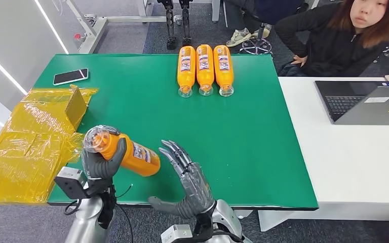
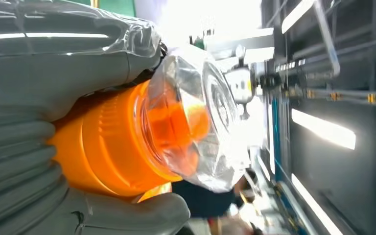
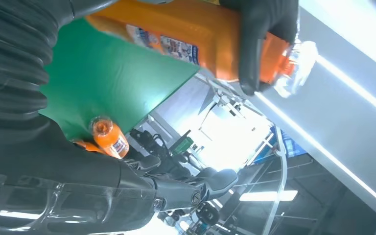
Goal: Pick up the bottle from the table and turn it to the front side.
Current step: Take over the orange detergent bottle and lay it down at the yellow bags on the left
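The orange bottle (image 1: 126,152) is gripped near its cap by the left robot hand (image 1: 101,164) and held lifted above the green bench (image 1: 263,152), seemingly so its label can be turned frontward, while the right robot hand (image 1: 190,177) is held open-fingered and empty just beside it.

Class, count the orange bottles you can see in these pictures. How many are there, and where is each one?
4. Three lie side by side at the far edge of the green table: left, middle, right. The fourth bottle is held by the left hand.

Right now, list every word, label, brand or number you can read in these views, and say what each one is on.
No text is legible.
Held orange bottle in the left hand: printed label, too small and blurred to read.
Three orange bottles on the green mat: labels too small.
Laptop: white sticker and keys unreadable.
Phone: screen dark.
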